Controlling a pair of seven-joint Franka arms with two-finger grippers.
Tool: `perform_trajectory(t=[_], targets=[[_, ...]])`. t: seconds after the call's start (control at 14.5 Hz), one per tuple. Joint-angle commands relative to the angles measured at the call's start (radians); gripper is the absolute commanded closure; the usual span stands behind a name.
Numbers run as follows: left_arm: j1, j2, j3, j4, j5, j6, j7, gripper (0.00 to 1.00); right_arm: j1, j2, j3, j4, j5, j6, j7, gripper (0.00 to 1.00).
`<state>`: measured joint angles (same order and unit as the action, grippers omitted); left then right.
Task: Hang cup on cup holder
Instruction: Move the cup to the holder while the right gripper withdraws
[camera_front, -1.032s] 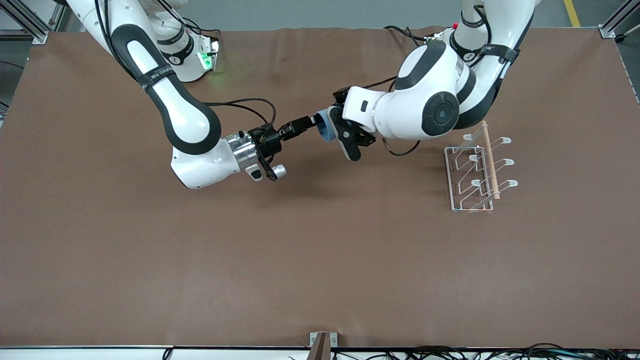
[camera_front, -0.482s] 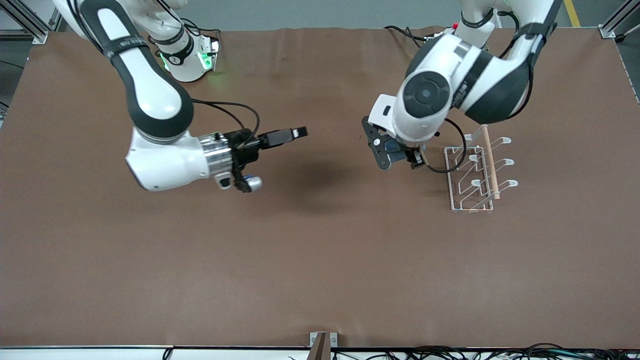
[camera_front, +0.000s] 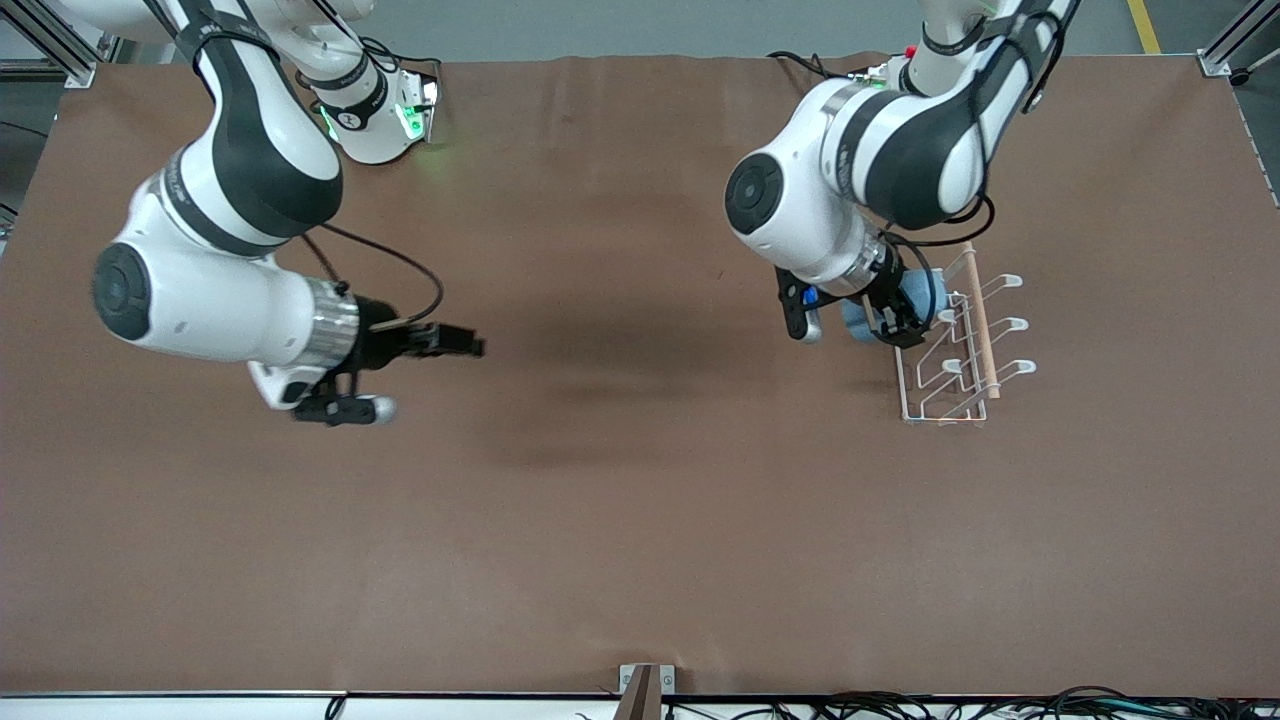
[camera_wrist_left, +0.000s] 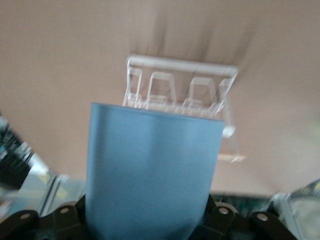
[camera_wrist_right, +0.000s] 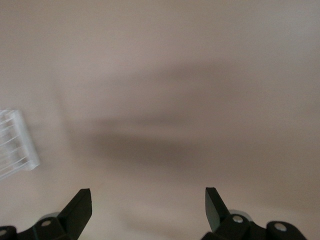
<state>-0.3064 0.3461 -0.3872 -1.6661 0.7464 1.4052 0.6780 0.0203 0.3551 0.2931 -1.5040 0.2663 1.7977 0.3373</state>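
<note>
The left pincer (camera_front: 890, 322) is pinching the small light-blue matte plastic tumbler, the cup (camera_front: 925, 295), and holding it in the air well above the edge of the white wire cup holder (camera_front: 950, 345) that faces the middle of the desk. In the left wrist view the cup (camera_wrist_left: 150, 175) is filling the space between the black fingers and covering the lower part of the cup holder (camera_wrist_left: 180, 90), whose prongs are showing just past the cup's end. The cup holder is standing on the brown desk (camera_front: 640, 520) toward the left arm's end, its light wooden rod (camera_front: 978, 320) lying along its top and its round-tipped prongs angling out on both sides of the rod. The nearest prongs are lying well below the cup and the pincer's fingers, so the wire frame is clear of the cup.

The right pincer (camera_front: 470, 346) is hanging with its fingers spread wide, holding nothing, over bare desk toward the right arm's end, well apart from the cup and cup holder. In the right wrist view its two dark fingertips (camera_wrist_right: 80, 207) are standing far apart above the plain brown surface, with a corner of the cup holder (camera_wrist_right: 15, 145) showing at the frame's edge.
</note>
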Motion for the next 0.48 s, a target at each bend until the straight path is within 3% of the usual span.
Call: perform_trajectory(t=[0.0, 0.21, 0.41], targets=[[0.01, 0.01, -0.001, -0.07, 0.164, -0.006, 0.012, 0.94, -0.017, -0.037, -0.101, 0.025, -0.152, -0.007, -0.067, 0.0], [0.013, 0.062, 0.002, -0.11, 0.301, -0.008, 0.027, 0.94, -0.02, -0.06, -0.221, 0.056, -0.17, -0.009, -0.295, 0.0], [0.013, 0.088, 0.004, -0.142, 0.402, -0.028, 0.06, 0.94, -0.022, -0.137, -0.298, 0.06, -0.193, -0.021, -0.319, 0.0]])
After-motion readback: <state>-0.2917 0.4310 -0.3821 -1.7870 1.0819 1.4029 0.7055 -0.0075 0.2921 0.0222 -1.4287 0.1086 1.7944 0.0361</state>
